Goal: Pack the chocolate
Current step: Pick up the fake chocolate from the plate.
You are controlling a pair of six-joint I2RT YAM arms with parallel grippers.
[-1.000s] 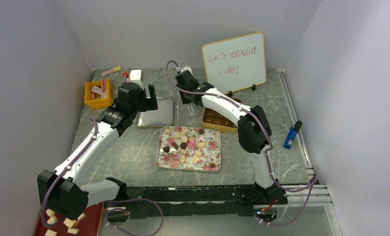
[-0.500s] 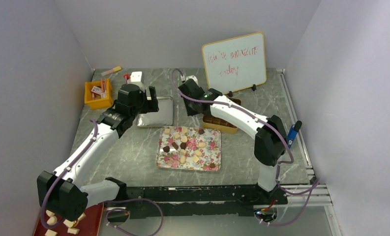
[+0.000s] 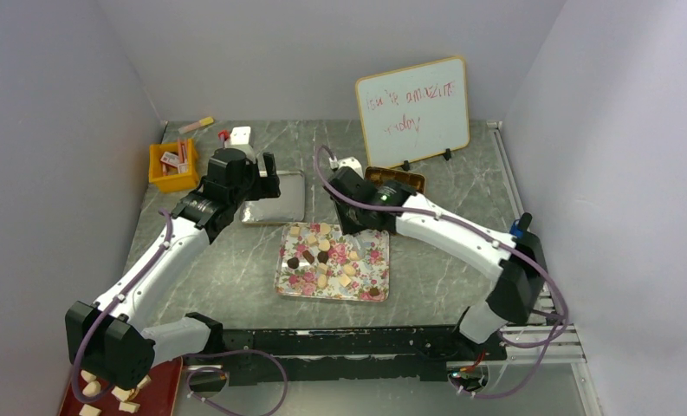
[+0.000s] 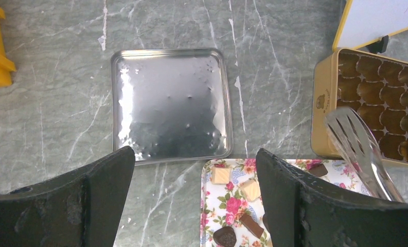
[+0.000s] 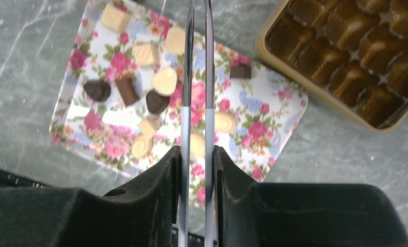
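Though clamped (right jaws), the tongs [image 5: 208,77] run out of view.

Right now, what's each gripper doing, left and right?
left gripper: open, holding nothing.
right gripper: closed on the metal tongs.

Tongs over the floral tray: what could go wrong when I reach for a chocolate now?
The tongs in the right gripper hang over scattered chocolates, some close together, so the blades may nudge neighbours or pinch two. The smooth rounded pieces could slip out on the way to the gold box. A hard press might slide the floral tray.
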